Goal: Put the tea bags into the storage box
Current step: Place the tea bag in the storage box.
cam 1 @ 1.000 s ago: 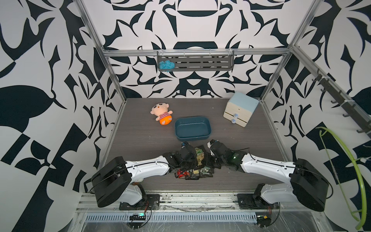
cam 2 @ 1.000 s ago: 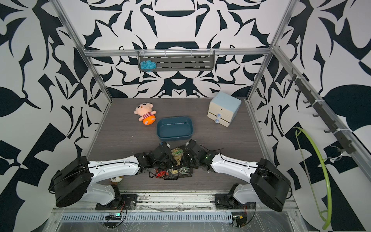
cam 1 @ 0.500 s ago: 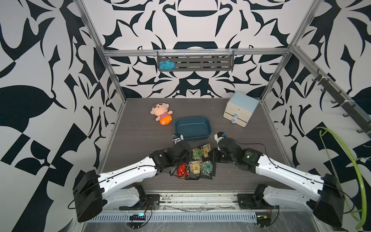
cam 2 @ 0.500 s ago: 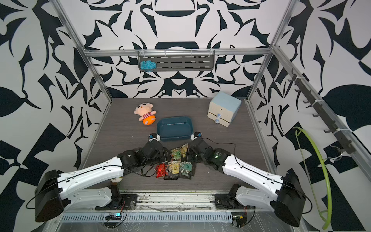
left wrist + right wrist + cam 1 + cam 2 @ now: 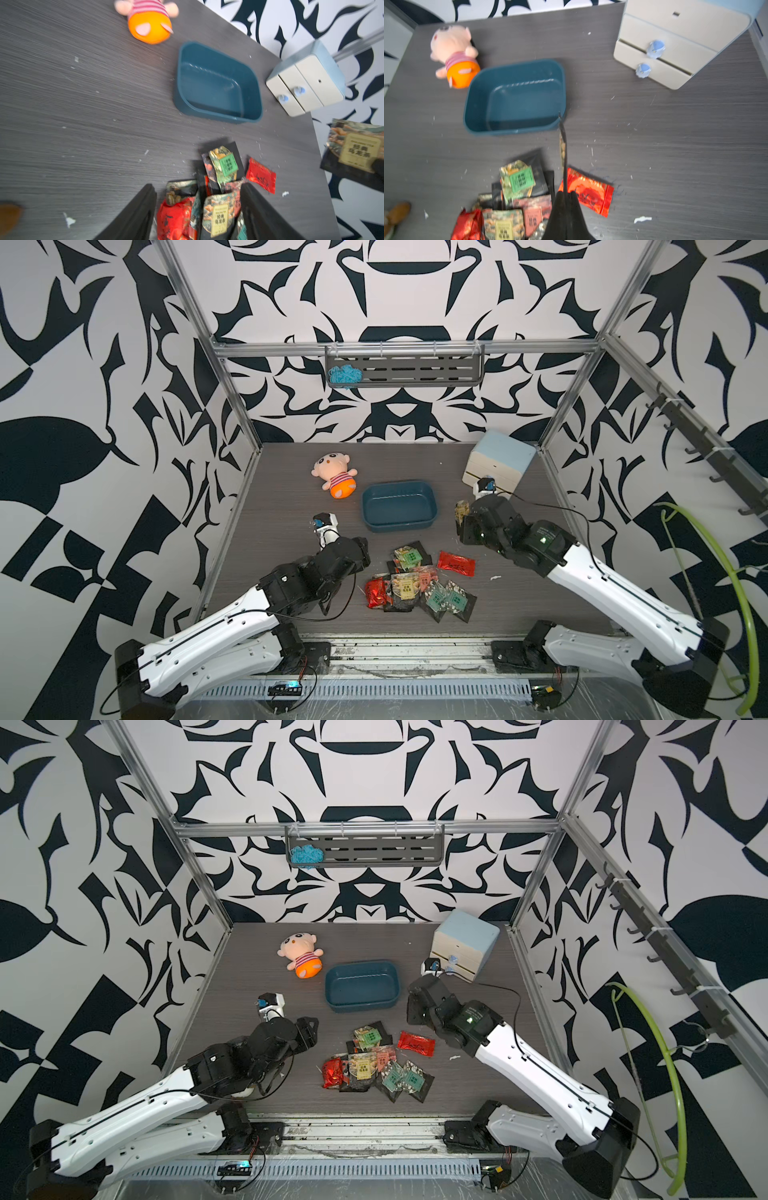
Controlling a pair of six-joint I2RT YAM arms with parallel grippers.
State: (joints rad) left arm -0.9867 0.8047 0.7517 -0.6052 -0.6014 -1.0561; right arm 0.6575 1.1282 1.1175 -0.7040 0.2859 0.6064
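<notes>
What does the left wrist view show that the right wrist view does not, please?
Only the left wrist view shows the left end effector open, and the tan label of the held tea bag face-on. Only the right wrist view shows the plush doll's head and that tea bag edge-on in the shut right end effector. Both show the empty storage box, the tea bag pile, the lone red tea bag and the drawer cabinet.

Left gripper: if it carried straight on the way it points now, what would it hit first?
Most likely the heap of tea bags. The left wrist view shows them directly ahead of the open left gripper, framed by its jaws. How far above them it hangs is unclear.
</notes>
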